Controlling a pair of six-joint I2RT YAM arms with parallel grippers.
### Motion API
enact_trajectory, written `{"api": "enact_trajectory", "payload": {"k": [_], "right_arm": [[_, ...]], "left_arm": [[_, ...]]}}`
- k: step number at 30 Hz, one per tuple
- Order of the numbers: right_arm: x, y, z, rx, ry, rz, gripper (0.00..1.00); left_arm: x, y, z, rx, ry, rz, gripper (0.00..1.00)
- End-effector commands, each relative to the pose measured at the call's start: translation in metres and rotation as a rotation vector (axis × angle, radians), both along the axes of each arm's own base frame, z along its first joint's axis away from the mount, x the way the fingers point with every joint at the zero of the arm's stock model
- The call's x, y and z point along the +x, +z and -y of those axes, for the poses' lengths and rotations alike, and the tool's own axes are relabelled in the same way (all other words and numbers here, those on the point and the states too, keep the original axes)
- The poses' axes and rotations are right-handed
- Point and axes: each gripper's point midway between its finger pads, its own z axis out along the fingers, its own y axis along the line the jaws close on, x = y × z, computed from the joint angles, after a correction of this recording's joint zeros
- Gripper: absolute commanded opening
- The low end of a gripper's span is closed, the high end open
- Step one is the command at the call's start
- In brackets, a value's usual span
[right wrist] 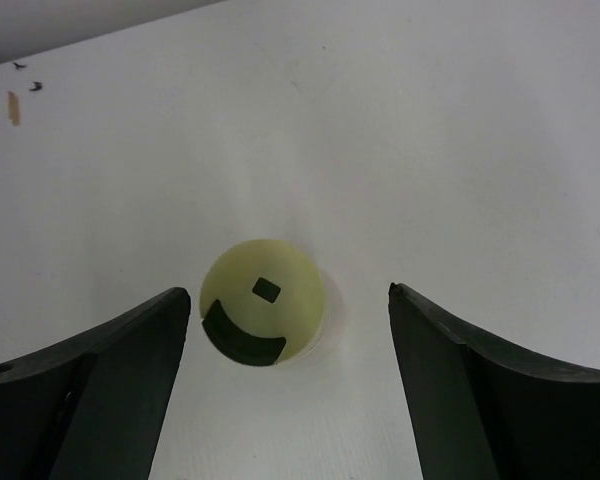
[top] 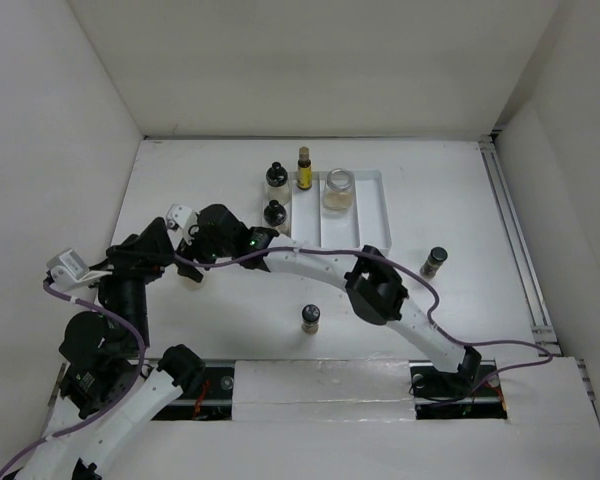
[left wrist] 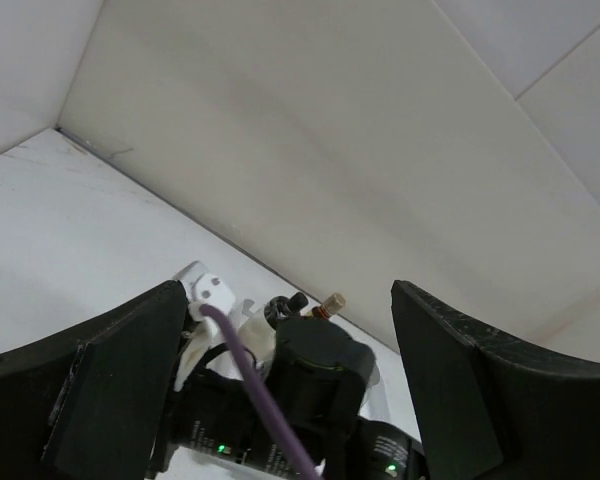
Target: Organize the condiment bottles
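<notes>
**Seven bottles counted; both grippers spread, neither holding anything**

Seven condiment bottles show in the top view. We log four in the white divided tray [top: 375,215]. The slim yellow-amber bottle [top: 304,168] stands upright at the far end of the second compartment from the left. The wide clear glass jar [top: 338,190], with beige contents, is in the compartment beside it.

Two black-capped round jars stand in the tray's leftmost compartment, one farther back [top: 276,177] and one nearer [top: 274,213]. A small dark bottle [top: 434,262] stands to the right of the tray. Another dark bottle [top: 311,318] stands alone toward the near edge.

The seventh, a yellow-capped bottle [right wrist: 263,302], stands upright on the left part of the table, well apart from the tray.

The right gripper [right wrist: 288,292] reaches across from its base and hangs directly above that cap. Its jaws are spread wide, one on each side of the cap and touching nothing. We cannot tell its height over the cap.

The left gripper [left wrist: 288,290] is raised beside it, fingers parted with nothing between them. It faces the right arm's wrist and the back wall.
</notes>
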Motion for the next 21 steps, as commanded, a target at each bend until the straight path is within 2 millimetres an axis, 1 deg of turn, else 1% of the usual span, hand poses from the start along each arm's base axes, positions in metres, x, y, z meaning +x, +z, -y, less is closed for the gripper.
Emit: {"api": "enact_trajectory", "payload": {"k": [1,2,3,5,6,7,8,9,10,11,12,13,14,15,16,17,18,19,20,21], "right_arm": [[0.006,0.021,-0.016,0.056,-0.029,0.064,0.85],[0.006,0.011,-0.016,0.046,-0.032,0.05,0.85],[0.0,0.01,-0.021,0.047,-0.023,0.05,0.85],[0.0,0.01,-0.021,0.047,-0.023,0.05,0.84],[0.001,0.005,-0.022,0.047,-0.023,0.05,0.81],[0.004,0.008,-0.023,0.061,-0.039,0.053,0.78],[0.006,0.002,-0.022,0.054,-0.054,0.056,0.75],[0.005,0.005,-0.022,0.073,-0.064,0.035,0.7],[0.008,0.015,-0.025,0.123,-0.077,0.046,0.67],[0.007,0.019,-0.026,0.147,-0.083,0.039,0.64],[0.005,0.011,-0.023,0.148,-0.088,0.024,0.62],[0.004,0.023,-0.023,0.18,-0.095,0.014,0.58],[-0.001,0.031,-0.027,0.206,-0.085,0.024,0.57],[-0.003,0.033,-0.026,0.215,-0.089,0.012,0.57],[-0.004,0.049,-0.024,0.246,-0.091,0.012,0.53],[-0.002,0.063,-0.023,0.283,-0.101,0.03,0.53],[-0.001,0.073,-0.021,0.299,-0.112,0.04,0.53],[-0.001,0.075,-0.016,0.295,-0.123,0.041,0.53],[-0.001,0.107,-0.009,0.345,-0.136,0.064,0.53],[0.006,0.126,-0.002,0.381,-0.155,0.083,0.53]], "left_arm": [[0.003,0.004,0.006,0.004,-0.021,0.014,0.79],[0.003,0.004,0.006,0.004,-0.021,0.014,0.79],[0.005,0.003,0.008,0.01,-0.021,0.007,0.79],[0.005,0.003,0.009,0.012,-0.03,0.009,0.79],[0.005,0.003,0.009,0.012,-0.03,0.009,0.79],[0.005,0.003,0.011,0.014,-0.038,0.011,0.79],[0.005,0.003,0.011,0.014,-0.038,0.011,0.79],[0.005,0.003,0.011,0.014,-0.038,0.011,0.79],[0.007,0.002,0.013,0.02,-0.038,0.004,0.79],[0.007,0.002,0.013,0.02,-0.038,0.003,0.79],[0.007,0.003,0.014,0.023,-0.048,0.006,0.79],[0.007,0.003,0.014,0.023,-0.049,0.006,0.79],[0.009,0.001,0.016,0.029,-0.049,-0.003,0.79],[0.009,0.001,0.016,0.029,-0.049,-0.003,0.79],[0.009,0.001,0.016,0.029,-0.049,-0.003,0.79],[0.011,0.0,0.018,0.035,-0.049,-0.01,0.79],[0.011,0.0,0.018,0.035,-0.049,-0.01,0.79],[0.011,0.0,0.018,0.035,-0.049,-0.01,0.79],[0.011,0.0,0.018,0.035,-0.049,-0.01,0.79],[0.011,0.0,0.018,0.035,-0.049,-0.01,0.79]]}}
